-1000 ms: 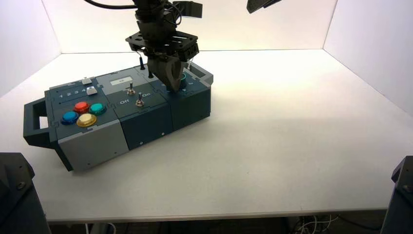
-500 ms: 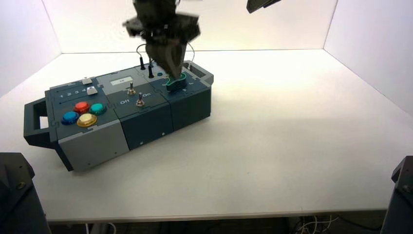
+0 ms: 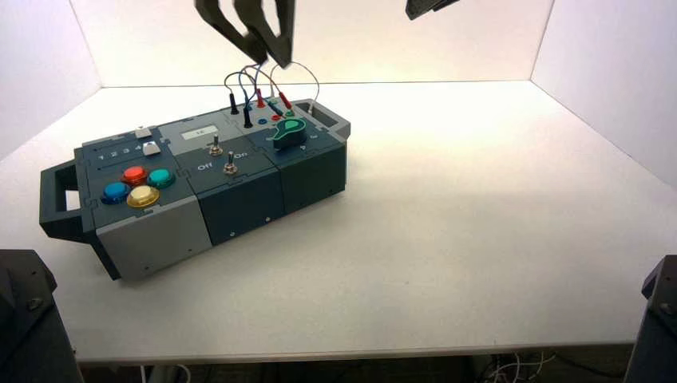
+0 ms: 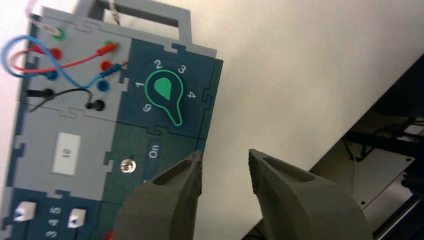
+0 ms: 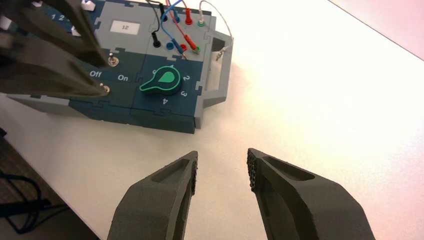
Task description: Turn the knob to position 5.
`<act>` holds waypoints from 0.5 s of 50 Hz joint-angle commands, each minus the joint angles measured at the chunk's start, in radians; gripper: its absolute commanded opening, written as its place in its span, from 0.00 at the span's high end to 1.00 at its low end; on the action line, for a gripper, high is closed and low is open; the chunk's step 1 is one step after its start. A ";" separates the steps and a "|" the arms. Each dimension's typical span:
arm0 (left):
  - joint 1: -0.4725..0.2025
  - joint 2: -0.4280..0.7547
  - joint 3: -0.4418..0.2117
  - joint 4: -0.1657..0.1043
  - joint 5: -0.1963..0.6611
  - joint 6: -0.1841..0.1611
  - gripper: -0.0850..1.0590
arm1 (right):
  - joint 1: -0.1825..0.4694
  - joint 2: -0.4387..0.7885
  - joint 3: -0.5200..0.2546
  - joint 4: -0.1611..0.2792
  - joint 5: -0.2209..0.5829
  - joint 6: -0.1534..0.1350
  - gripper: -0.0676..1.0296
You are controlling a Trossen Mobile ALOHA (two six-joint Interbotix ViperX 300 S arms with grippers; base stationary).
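The knob [image 3: 287, 132] is a teal-green teardrop dial on the right end of the dark box [image 3: 239, 199]. In the left wrist view the knob [image 4: 165, 90] has its tip between the printed 4 and 6. It also shows in the right wrist view [image 5: 162, 80]. My left gripper [image 3: 267, 52] hangs open and empty high above the box's back, clear of the knob; its own view shows it open [image 4: 225, 160]. My right gripper [image 5: 222, 160] is open and empty over the bare table, right of the box.
Red, blue, black and white wires [image 3: 255, 88] are plugged in behind the knob. Two metal toggle switches [image 3: 221, 155] stand mid-box by Off and On. Red, teal, blue and yellow push buttons [image 3: 137, 185] sit at the left end. A handle [image 3: 323, 116] juts from the right end.
My left gripper was down on the knob a second ago. It has let go and risen up and back, and the knob now stands uncovered.
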 commanded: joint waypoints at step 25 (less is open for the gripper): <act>0.140 -0.204 0.193 0.014 -0.235 0.063 0.43 | -0.041 -0.011 0.008 -0.006 -0.021 0.002 0.45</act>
